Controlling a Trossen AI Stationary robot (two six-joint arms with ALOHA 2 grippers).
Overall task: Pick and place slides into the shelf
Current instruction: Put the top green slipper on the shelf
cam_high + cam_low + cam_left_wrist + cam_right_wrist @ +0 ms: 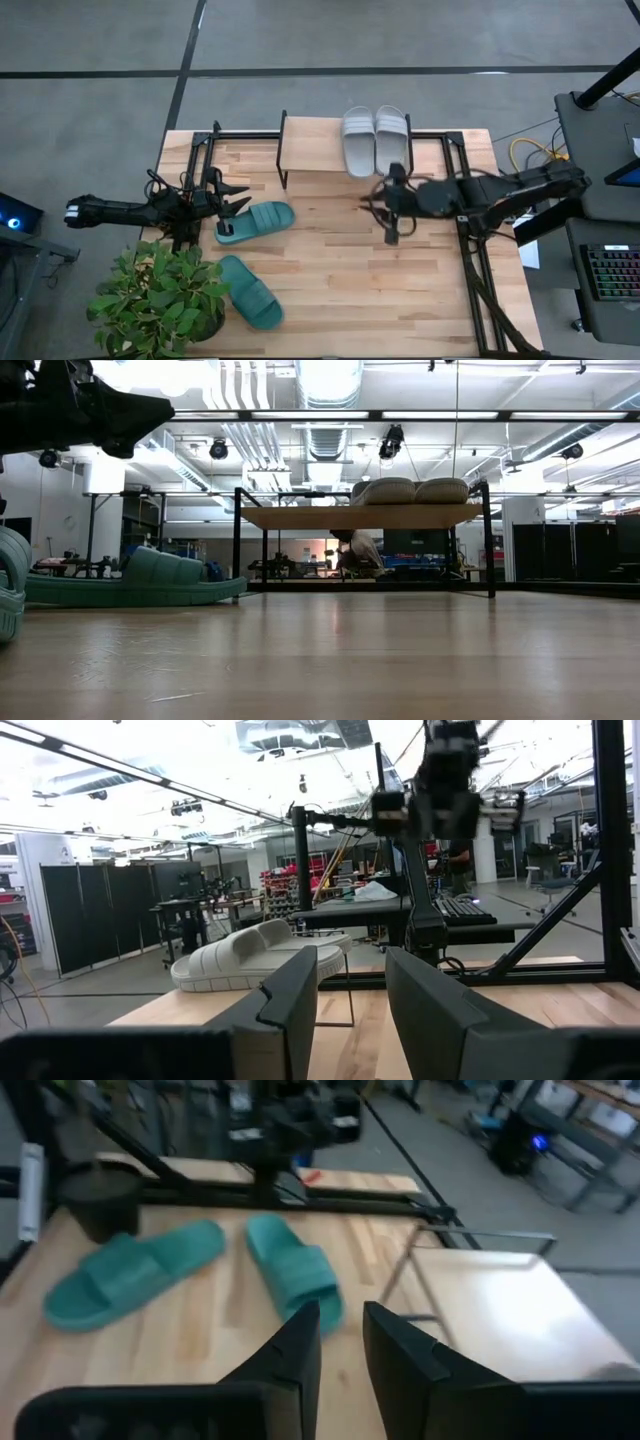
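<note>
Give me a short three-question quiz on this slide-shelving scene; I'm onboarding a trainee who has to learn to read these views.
1. How many grey slides lie on the shelf?
2. True or false: both teal slides are already on the shelf.
3. Which gripper is nearest the teal slide in the middle of the table: A) left gripper, B) right gripper?

Key
1. Two, side by side at the shelf's right end.
2. False. Both lie on the tabletop; the second teal slide is next to the potted plant.
3. A. It hovers at that slide's end, holding nothing; the right gripper is by the shelf, also holding nothing.
</note>
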